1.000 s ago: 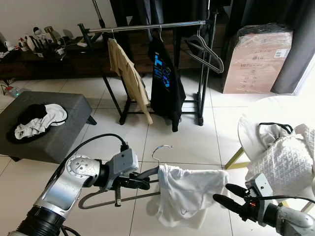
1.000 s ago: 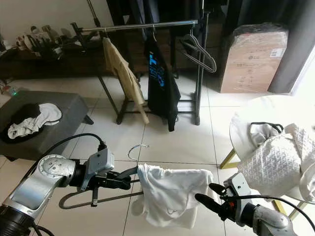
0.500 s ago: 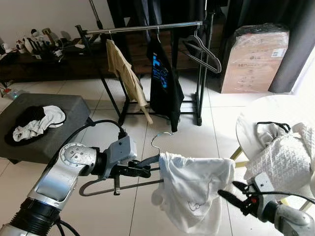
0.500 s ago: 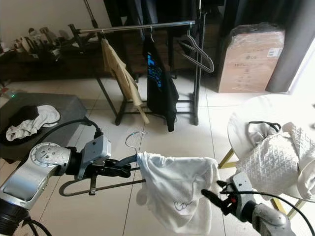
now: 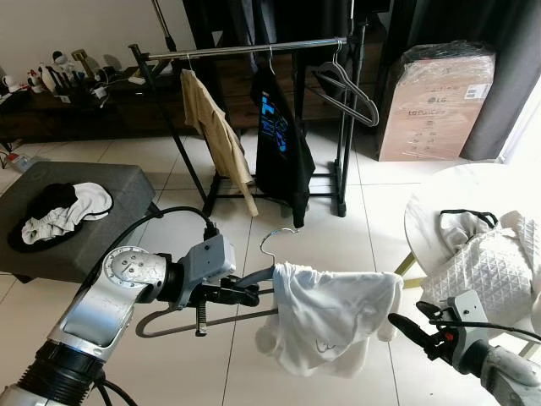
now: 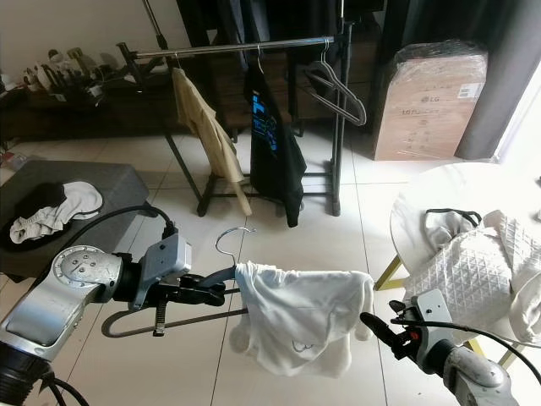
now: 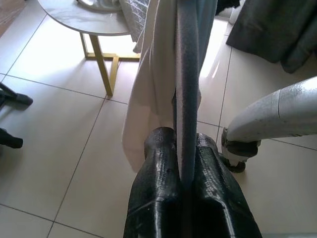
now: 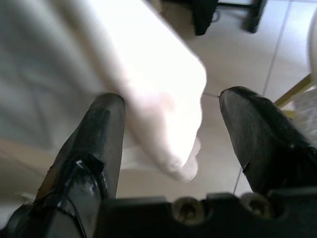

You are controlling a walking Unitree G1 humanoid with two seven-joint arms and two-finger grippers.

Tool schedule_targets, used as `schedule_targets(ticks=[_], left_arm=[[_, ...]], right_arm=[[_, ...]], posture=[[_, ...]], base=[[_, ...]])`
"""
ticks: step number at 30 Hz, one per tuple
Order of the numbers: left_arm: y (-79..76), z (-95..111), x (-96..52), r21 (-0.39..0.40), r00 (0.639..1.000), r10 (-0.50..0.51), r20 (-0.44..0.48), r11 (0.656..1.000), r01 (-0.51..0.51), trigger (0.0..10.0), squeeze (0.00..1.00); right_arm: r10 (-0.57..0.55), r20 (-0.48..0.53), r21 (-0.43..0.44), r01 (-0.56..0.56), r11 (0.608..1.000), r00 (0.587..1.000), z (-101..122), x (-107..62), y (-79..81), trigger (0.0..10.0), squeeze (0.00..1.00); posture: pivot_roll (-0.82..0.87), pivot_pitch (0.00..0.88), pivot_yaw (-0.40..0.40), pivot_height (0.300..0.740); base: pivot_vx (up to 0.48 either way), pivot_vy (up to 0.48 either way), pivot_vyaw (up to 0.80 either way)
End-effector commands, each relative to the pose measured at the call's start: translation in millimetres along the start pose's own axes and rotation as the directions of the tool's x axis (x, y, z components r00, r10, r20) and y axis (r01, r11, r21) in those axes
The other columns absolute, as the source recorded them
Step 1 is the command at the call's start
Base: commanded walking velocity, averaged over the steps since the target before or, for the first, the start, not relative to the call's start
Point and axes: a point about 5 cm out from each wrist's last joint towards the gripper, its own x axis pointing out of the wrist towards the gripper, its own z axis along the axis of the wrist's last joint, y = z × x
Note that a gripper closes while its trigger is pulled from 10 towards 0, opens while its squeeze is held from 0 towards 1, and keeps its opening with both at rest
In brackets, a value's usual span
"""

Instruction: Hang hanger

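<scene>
My left gripper (image 5: 246, 294) is shut on the shoulder of a grey hanger (image 5: 275, 241), held about level over the floor. A white shirt (image 5: 330, 317) is draped on the hanger and hangs down from it. In the left wrist view both fingers (image 7: 157, 168) clamp the hanger bar (image 7: 186, 89). Low at the right, my right gripper (image 5: 413, 327) is open beside the shirt's right sleeve. In its wrist view the white cloth (image 8: 148, 74) lies between the spread fingers (image 8: 101, 134). The clothes rack rail (image 5: 245, 50) stands further back.
On the rail hang a beige shirt (image 5: 217, 135), a black tee (image 5: 282, 139) and an empty grey hanger (image 5: 353, 88). A grey ottoman with clothes (image 5: 110, 224) is at the left. A round white table (image 5: 448, 199) with a quilted bag (image 5: 489, 271) is at the right. A cardboard box (image 5: 435, 101) stands behind.
The shirt's hem has swung up from where it hung half a second ago. My right gripper has shifted slightly right, off the sleeve. The left grip is unchanged.
</scene>
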Motion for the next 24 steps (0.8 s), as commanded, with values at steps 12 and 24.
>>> schedule_targets(ticks=[12, 24], left_arm=[[1.1, 8.9, -2.4, 0.028, 1.000, -0.006, 0.017, 1.000, 0.006, 0.0, 0.00], [0.7, 11.8, 0.8, 0.034, 1.000, -0.015, 0.026, 0.999, 0.014, 0.0, 0.00]], right_arm=[[0.244, 0.032, 0.069, -0.246, 0.967, 0.969, -5.7, 13.5, 32.6, 10.0, 0.00], [0.291, 0.049, 0.078, -0.294, 0.953, 0.955, 0.2, 29.5, 46.7, 4.1, 0.00]], posture=[[-0.15, 0.129, 0.117, 0.740], [-0.14, 0.134, 0.121, 0.740]], base=[[0.000, 0.000, 0.00], [0.000, 0.000, 0.00]])
